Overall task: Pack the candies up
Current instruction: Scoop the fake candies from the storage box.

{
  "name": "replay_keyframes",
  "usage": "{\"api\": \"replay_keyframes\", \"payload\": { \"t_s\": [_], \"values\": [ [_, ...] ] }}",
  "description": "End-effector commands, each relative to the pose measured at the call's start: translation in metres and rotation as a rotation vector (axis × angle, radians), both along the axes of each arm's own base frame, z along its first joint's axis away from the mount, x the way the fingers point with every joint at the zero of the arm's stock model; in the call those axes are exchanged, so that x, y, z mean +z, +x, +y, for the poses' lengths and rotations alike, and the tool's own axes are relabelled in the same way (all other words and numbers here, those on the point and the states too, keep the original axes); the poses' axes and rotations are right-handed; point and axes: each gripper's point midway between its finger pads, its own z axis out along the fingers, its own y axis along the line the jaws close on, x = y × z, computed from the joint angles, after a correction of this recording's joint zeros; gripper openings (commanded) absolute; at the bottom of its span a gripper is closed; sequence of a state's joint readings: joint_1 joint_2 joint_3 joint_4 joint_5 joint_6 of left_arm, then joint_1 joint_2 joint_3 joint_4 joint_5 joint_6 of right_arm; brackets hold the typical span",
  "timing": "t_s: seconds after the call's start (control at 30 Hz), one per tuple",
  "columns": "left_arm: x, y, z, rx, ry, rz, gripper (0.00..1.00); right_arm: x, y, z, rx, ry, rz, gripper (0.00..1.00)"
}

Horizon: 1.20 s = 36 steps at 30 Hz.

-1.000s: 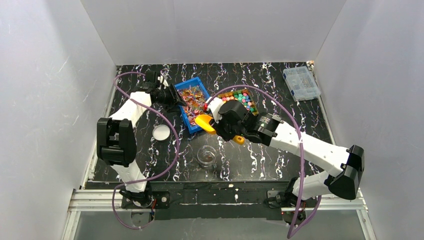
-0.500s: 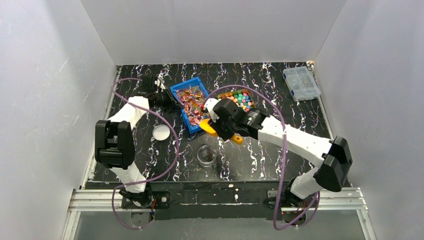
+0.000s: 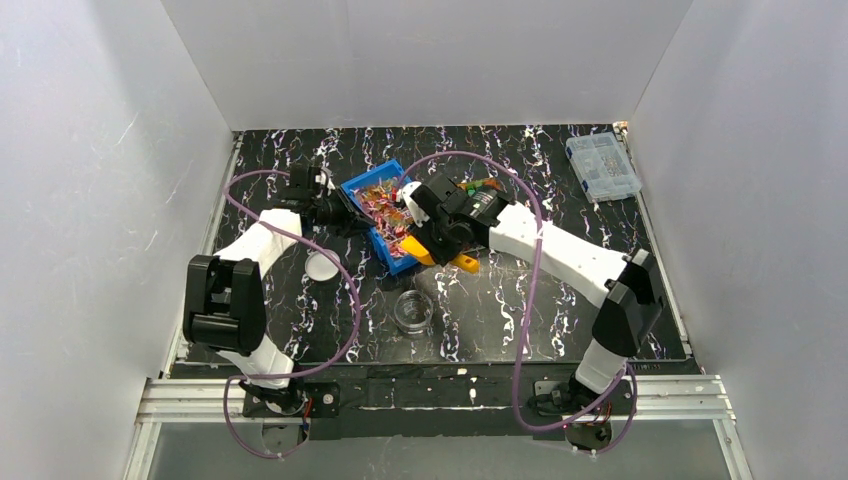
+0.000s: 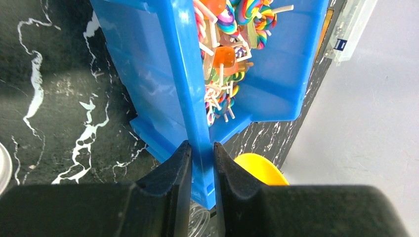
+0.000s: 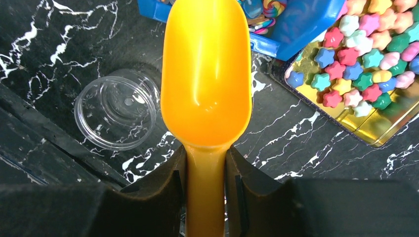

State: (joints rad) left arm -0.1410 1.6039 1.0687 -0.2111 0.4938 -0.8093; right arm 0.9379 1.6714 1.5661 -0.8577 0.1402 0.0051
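1. Now the candies [image 5: 365, 69] lie in the blue bin, just far-left of the empty scoop [image 5: 205, 74]; the right arm is nearer.
2. Its long axis points left at the bin [image 4: 168, 74], so the bowl likely need not swing right.
3. Right gripper [image 5: 205, 192] clamps the scoop handle.
4. Left gripper [image 4: 201, 163] pinches the bin wall; the jar [image 5: 118, 113] stands nearer.
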Motion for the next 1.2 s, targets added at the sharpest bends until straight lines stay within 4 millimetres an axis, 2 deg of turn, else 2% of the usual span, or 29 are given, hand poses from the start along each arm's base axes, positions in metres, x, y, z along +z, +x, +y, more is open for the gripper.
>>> {"api": "replay_keyframes", "payload": {
  "t_s": [0.0, 0.2, 0.43, 0.7, 0.97, 1.17],
  "values": [
    [0.031, -0.028, -0.031, -0.110, -0.075, -0.043, 0.00, 0.000, -0.004, -0.003, -0.002, -0.035, 0.064, 0.01],
    [0.036, -0.035, -0.033, -0.125, -0.073, -0.065, 0.00, -0.010, 0.004, -0.003, -0.019, -0.088, 0.085, 0.01],
    [0.031, -0.045, -0.036, -0.145, -0.079, -0.056, 0.00, -0.023, 0.015, 0.006, -0.027, -0.130, 0.108, 0.01],
    [0.026, -0.054, -0.037, -0.163, -0.085, -0.053, 0.00, -0.040, 0.035, 0.031, -0.061, -0.090, 0.096, 0.01],
    [0.020, -0.059, -0.038, -0.179, -0.093, -0.036, 0.00, -0.051, 0.063, 0.053, -0.123, 0.013, -0.011, 0.01],
    [0.017, -0.059, -0.038, -0.180, -0.093, -0.027, 0.00, -0.057, 0.077, 0.055, -0.159, 0.075, -0.106, 0.01]
  ]
}}
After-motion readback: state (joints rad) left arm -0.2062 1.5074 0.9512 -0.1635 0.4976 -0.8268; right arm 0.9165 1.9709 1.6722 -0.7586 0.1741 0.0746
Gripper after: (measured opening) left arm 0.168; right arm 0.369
